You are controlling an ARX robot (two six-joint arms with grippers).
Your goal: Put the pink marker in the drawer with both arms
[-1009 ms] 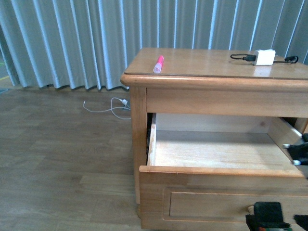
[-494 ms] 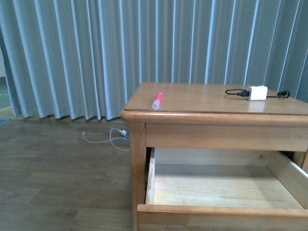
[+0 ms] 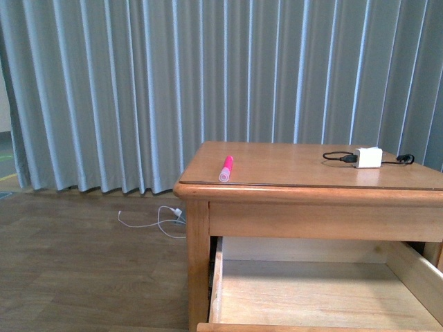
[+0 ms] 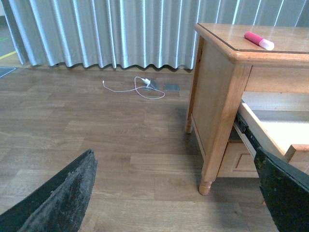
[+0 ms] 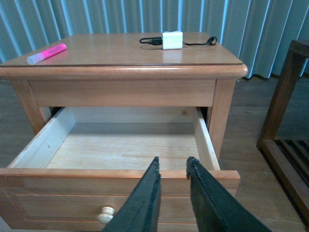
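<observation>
as the narrowly parted, empty right gripper [image 5: 173, 166] has backed off the pulled-out light-wood drawer [image 3: 216, 283], the short bright pink marker [image 3: 226, 168], still on the wooden nightstand top [image 3: 291, 162], awaits the wide-spread, empty left gripper [image 4: 174, 162].

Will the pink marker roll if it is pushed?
The short, bright pink cylindrical marker probably rolls easily: it lies flat on the smooth wooden nightstand top. It looks rigid and light. Near the front edge, it might fall.
</observation>
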